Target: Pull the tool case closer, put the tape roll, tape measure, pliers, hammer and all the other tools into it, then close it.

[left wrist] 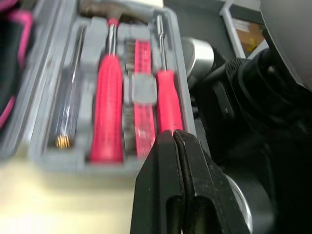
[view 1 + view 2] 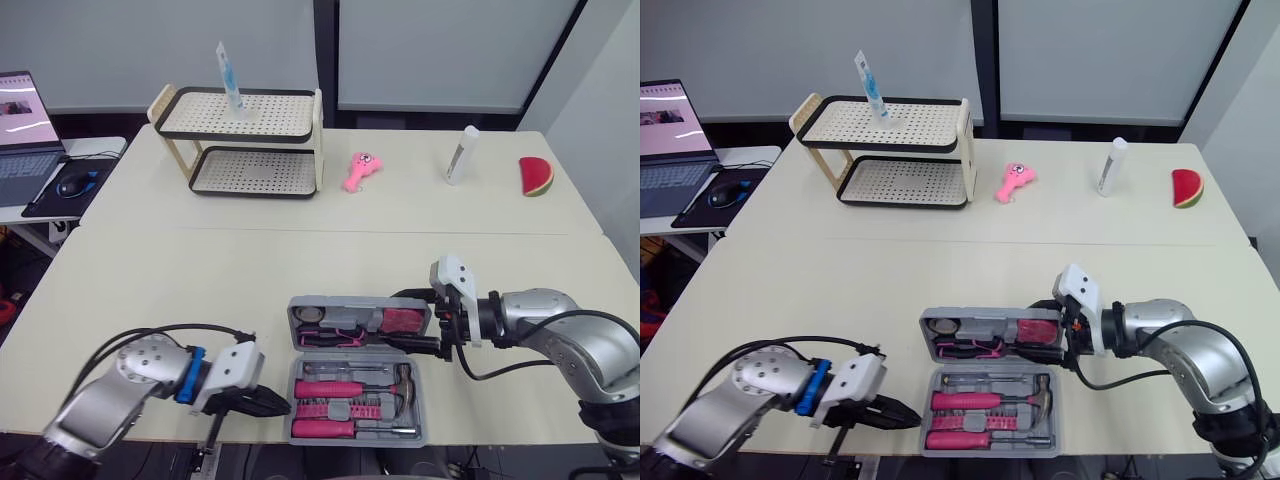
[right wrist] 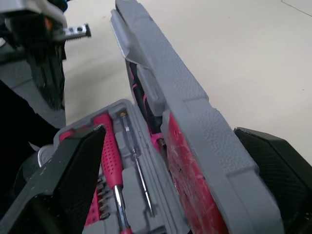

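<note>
At the near edge of the cream table, the grey tool case sits open directly in front of the robot, close enough for both arms to work on it. Its lid is tilted up from the far side rather than lying flat, and the right gripper is the apparent reason: its 2 black fingers are spread wide and straddle the lid's right-hand edge, 1 on the inner face and 1 behind, placed to swing it down. The left gripper has its fingers pressed together and hangs just beside the case's left front corner, seemingly ready to steady the base so it does not slide. Inside the base, a pink-handled hammer and a screwdriver lie in their moulded slots with a row of bits between them; the tape measure sits in the lid. With the tools seated, closing looks to be the step in hand. A 2-tier rack stands well apart at the table's far side.
</note>
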`<control>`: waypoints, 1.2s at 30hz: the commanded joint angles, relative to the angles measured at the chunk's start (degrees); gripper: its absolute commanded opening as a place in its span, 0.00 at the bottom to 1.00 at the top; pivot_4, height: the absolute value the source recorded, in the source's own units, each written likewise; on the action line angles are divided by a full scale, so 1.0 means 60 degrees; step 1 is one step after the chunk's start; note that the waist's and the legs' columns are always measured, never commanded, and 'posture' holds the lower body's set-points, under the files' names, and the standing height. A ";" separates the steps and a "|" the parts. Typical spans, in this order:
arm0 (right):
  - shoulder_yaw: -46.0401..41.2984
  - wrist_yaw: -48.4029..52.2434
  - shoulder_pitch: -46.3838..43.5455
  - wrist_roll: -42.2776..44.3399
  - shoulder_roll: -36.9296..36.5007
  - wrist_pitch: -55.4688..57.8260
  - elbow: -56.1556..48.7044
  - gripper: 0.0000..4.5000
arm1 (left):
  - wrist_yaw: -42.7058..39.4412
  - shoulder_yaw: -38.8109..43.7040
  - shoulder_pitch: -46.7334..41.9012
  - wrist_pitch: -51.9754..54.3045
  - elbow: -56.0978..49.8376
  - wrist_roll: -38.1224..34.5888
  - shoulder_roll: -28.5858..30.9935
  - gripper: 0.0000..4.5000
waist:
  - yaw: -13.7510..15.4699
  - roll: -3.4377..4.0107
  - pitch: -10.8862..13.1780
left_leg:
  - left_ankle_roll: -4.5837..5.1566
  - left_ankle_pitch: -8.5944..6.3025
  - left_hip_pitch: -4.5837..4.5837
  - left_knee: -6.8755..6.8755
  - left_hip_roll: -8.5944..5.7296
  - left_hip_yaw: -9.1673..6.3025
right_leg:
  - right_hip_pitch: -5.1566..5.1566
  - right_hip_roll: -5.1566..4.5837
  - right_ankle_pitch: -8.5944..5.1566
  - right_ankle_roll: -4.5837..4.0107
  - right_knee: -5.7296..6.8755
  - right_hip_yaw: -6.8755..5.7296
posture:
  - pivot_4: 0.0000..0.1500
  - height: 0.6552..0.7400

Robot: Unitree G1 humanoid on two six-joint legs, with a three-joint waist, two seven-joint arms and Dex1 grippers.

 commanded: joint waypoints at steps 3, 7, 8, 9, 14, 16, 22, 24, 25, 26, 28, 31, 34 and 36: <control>-0.0260 0.0368 0.0977 0.0047 -0.1205 -0.0392 -0.1908 0.99 | -0.0111 0.0859 0.0743 -0.0539 0.0765 0.0199 0.0480 0.00 | 0.0062 -0.0002 0.0000 | 0.0000 0.0000 0.0000 0.0004 -0.0001 0.0002 | 0.0001 -0.0002 0.0000 0.0000 0.0000 -0.0002 | 1.00 0.94; -0.0671 0.0643 0.1983 -0.0067 -0.2403 -0.0651 -0.2912 0.99 | 0.0048 0.1105 0.0976 -0.1040 0.1544 0.0565 0.0433 0.00 | 0.0144 -0.0003 0.0000 | 0.0000 0.0000 0.0003 0.0009 0.0000 0.0002 | 0.0002 -0.0001 0.0001 -0.0002 0.0003 -0.0006 | 1.00 0.94; -0.0875 0.0772 0.2312 -0.0085 -0.2724 -0.0758 -0.3120 0.99 | 0.0074 0.1138 0.1021 -0.1151 0.1702 0.0634 0.0416 0.00 | 0.0175 -0.0006 -0.0001 | -0.0001 0.0001 0.0002 0.0012 0.0000 0.0003 | 0.0004 -0.0001 0.0001 -0.0002 -0.0001 -0.0004 | 1.00 0.94; -0.1030 0.0855 0.2554 -0.0081 -0.2947 -0.0855 -0.3256 0.99 | 0.0085 0.1159 0.1049 -0.1236 0.1813 0.0684 0.0401 0.00 | 0.0207 -0.0006 -0.0002 | -0.0001 0.0001 0.0005 0.0015 0.0000 0.0006 | 0.0010 -0.0002 0.0000 -0.0001 -0.0004 -0.0003 | 1.00 0.94; -0.2767 0.1667 0.4689 -0.0688 -0.4334 -0.1387 -0.3387 0.99 | 0.0343 0.1192 0.0992 -0.1827 0.2439 0.1031 0.0157 0.00 | 0.0240 -0.0031 -0.0013 | -0.0001 0.0001 0.0037 0.0022 0.0002 0.0009 | 0.0047 -0.0002 -0.0002 0.0000 -0.0004 -0.0008 | 1.00 0.94; -0.2808 0.1471 0.4858 -0.1064 -0.4320 -0.1732 -0.3074 0.99 | 0.0461 0.1122 0.0843 -0.1944 0.2570 0.1146 -0.0005 0.00 | 0.0237 -0.0045 -0.0021 | -0.0001 0.0001 0.0045 0.0024 0.0003 0.0009 | 0.0057 -0.0002 0.0000 0.0001 -0.0004 -0.0007 | 1.00 0.94; -0.1129 0.0749 0.4393 -0.3006 -0.4055 -0.3178 -0.1863 0.85 | 0.0985 0.0701 0.0505 -0.1998 0.2329 0.1596 -0.0671 0.00 | 0.0218 -0.0058 -0.0027 | -0.0002 0.0002 0.0042 0.0023 0.0004 0.0016 | 0.0052 -0.0003 0.0004 0.0005 -0.0008 0.0003 | 1.00 0.94; -0.0448 0.0545 0.4072 -0.3653 -0.3864 -0.3555 -0.1458 0.69 | 0.1264 0.0503 0.0370 -0.1992 0.2257 0.1852 -0.0925 0.00 | 0.0220 -0.0059 -0.0027 | -0.0002 0.0002 0.0038 0.0023 0.0003 0.0022 | 0.0049 -0.0004 0.0004 0.0005 -0.0013 0.0009 | 1.00 0.94; -0.0095 0.0460 0.3904 -0.3987 -0.3758 -0.3751 -0.1256 0.62 | 0.1359 0.0384 0.0320 -0.1988 0.2206 0.1982 -0.1022 0.00 | 0.0221 -0.0061 -0.0026 | -0.0002 0.0002 0.0036 0.0024 0.0003 0.0022 | 0.0046 -0.0004 0.0004 0.0005 -0.0013 0.0009 | 1.00 0.94; 0.0207 0.0414 0.3761 -0.4259 -0.3661 -0.3900 -0.1074 0.57 | 0.1448 0.0264 0.0278 -0.1966 0.2164 0.2101 -0.1103 0.00 | 0.0220 -0.0061 -0.0025 | -0.0002 0.0002 0.0034 0.0023 0.0003 0.0022 | 0.0044 -0.0004 0.0004 0.0005 -0.0012 0.0008 | 1.00 0.94; 0.0734 0.0331 0.3467 -0.4707 -0.3408 -0.4072 -0.0756 0.48 | 0.1562 0.0021 0.0206 -0.1993 0.2117 0.2310 -0.1227 0.00 | 0.0217 -0.0059 -0.0023 | -0.0002 0.0002 0.0036 0.0021 0.0003 0.0021 | 0.0041 -0.0002 0.0003 0.0004 -0.0011 0.0008 | 1.00 0.94; 0.1460 0.0266 0.3077 -0.5273 -0.2973 -0.4243 -0.0378 0.35 | 0.1789 -0.0370 0.0016 -0.1849 0.1979 0.2573 -0.1536 0.00 | 0.0218 -0.0058 -0.0022 | -0.0002 0.0002 0.0036 0.0021 0.0003 0.0021 | 0.0042 -0.0002 0.0003 0.0004 -0.0010 0.0009 | 1.00 0.94; 0.1855 0.0273 0.2868 -0.5562 -0.2641 -0.4263 -0.0177 0.24 | 0.1967 -0.0573 -0.0129 -0.1577 0.1742 0.2669 -0.1780 0.00 | 0.0221 -0.0060 -0.0021 | -0.0003 0.0002 0.0035 0.0023 0.0001 0.0022 | 0.0044 -0.0003 0.0003 0.0006 -0.0012 0.0010 | 1.00 0.94; 0.2062 0.0290 0.2689 -0.5692 -0.2411 -0.4231 -0.0108 0.15 | 0.2030 -0.0687 -0.0145 -0.1385 0.1527 0.2660 -0.1891 0.00 | 0.0223 -0.0061 -0.0020 | -0.0002 0.0002 0.0034 0.0023 0.0001 0.0018 | 0.0043 -0.0003 0.0004 0.0005 -0.0011 0.0008 | 1.00 0.94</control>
